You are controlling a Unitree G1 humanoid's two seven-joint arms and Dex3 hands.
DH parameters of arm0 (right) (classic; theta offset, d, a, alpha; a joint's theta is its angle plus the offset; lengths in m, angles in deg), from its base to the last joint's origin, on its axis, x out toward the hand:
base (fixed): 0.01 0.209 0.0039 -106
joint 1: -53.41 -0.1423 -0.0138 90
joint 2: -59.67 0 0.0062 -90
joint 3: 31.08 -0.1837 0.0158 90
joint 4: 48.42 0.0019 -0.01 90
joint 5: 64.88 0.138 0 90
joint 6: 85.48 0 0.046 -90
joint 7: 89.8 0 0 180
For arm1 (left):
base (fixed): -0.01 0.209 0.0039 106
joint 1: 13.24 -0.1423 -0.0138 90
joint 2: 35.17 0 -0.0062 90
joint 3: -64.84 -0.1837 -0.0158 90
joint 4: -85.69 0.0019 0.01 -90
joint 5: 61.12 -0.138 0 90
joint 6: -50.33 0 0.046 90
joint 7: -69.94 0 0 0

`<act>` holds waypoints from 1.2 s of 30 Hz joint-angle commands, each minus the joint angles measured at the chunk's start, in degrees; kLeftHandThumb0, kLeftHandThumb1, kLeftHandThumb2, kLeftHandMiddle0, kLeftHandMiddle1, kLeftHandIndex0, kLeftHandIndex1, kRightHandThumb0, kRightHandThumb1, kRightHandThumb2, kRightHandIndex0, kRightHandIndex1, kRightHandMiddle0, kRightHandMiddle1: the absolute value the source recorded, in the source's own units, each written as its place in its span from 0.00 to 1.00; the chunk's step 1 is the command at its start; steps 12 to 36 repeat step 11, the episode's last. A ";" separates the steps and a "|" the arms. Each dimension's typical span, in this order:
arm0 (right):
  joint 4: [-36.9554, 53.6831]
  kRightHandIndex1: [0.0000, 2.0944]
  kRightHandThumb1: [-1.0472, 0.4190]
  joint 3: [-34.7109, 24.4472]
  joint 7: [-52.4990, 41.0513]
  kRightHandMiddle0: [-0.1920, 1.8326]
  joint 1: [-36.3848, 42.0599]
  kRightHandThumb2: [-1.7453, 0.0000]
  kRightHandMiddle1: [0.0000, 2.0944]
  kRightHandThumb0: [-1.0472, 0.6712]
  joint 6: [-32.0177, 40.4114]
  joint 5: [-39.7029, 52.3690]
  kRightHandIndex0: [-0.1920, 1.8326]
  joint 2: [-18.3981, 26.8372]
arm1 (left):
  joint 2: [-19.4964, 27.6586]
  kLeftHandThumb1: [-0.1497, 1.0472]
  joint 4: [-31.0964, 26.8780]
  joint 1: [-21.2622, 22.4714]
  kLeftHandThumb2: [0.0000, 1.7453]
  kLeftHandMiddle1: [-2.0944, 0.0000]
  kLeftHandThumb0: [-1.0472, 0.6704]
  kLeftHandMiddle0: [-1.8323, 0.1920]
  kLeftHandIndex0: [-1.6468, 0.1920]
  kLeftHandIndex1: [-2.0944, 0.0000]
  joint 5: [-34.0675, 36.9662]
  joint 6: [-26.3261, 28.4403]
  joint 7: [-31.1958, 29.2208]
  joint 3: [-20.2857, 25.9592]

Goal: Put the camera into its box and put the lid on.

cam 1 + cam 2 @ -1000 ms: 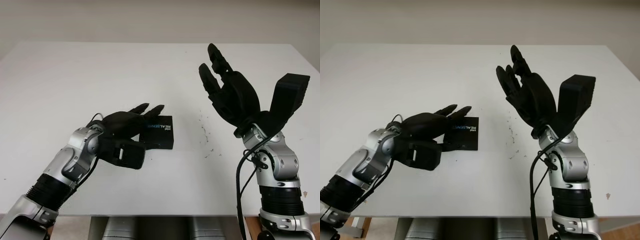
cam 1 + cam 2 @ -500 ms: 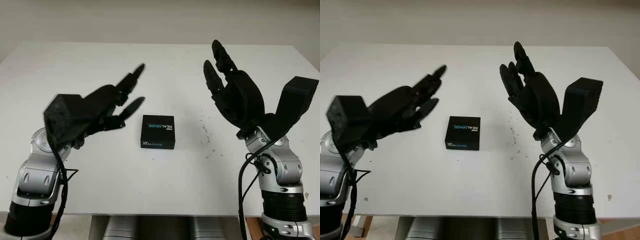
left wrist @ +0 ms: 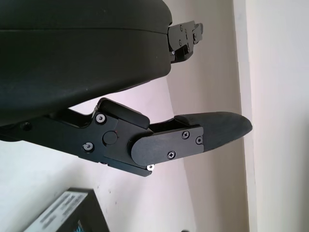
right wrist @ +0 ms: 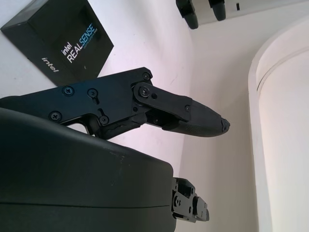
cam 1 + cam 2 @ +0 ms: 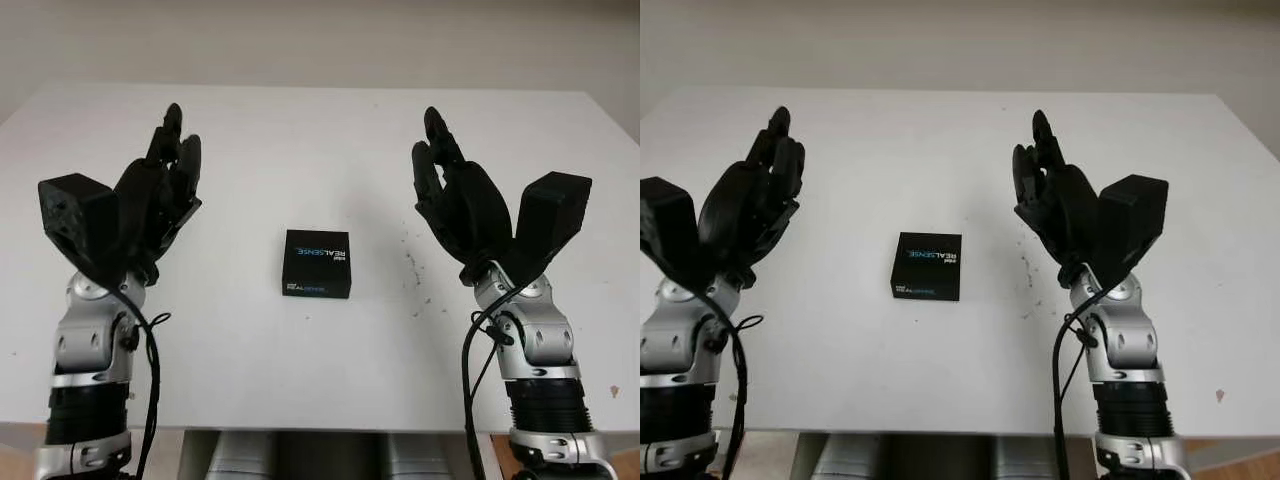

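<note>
Closed camera box on the white worktop point(image 5: 300, 150), both hands raised.
Left hand point(image 5: 150, 205) is held up over the worktop's left side, right hand point(image 5: 470, 215) over its right side; each is open, fingers gripping nothing. The black box point(image 5: 317, 264), lid on, lies flat midway between them, apart from both.

Matt black cardboard box point(image 5: 316, 263) on smooth white table point(image 5: 300, 140).
</note>
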 commanded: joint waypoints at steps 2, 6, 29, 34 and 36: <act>0.66 0.00 0.00 -1.07 0.24 0.00 -0.57 0.59 0.00 0.21 0.17 1.05 0.00 -0.37 | 0.58 1.00 5.57 1.49 0.37 1.00 0.18 1.00 1.00 1.00 -1.16 -6.21 0.16 -0.60; 1.06 0.00 0.00 -1.42 0.05 0.00 -0.17 0.58 0.00 0.20 0.31 1.72 0.00 -0.07 | -0.50 1.00 8.29 1.39 0.35 1.00 0.18 1.00 1.00 1.00 -0.71 -11.73 0.99 -0.43; 0.90 0.00 0.00 -1.73 0.24 0.00 -0.30 0.57 0.00 0.19 0.13 1.82 0.00 -0.10 | -1.42 1.00 8.40 1.30 0.34 1.00 0.15 1.00 1.00 1.00 0.42 -13.34 2.14 -0.28; 0.90 0.00 0.00 -1.73 0.24 0.00 -0.30 0.57 0.00 0.19 0.13 1.82 0.00 -0.10 | -1.42 1.00 8.40 1.30 0.34 1.00 0.15 1.00 1.00 1.00 0.42 -13.34 2.14 -0.28; 0.90 0.00 0.00 -1.73 0.24 0.00 -0.30 0.57 0.00 0.19 0.13 1.82 0.00 -0.10 | -1.42 1.00 8.40 1.30 0.34 1.00 0.15 1.00 1.00 1.00 0.42 -13.34 2.14 -0.28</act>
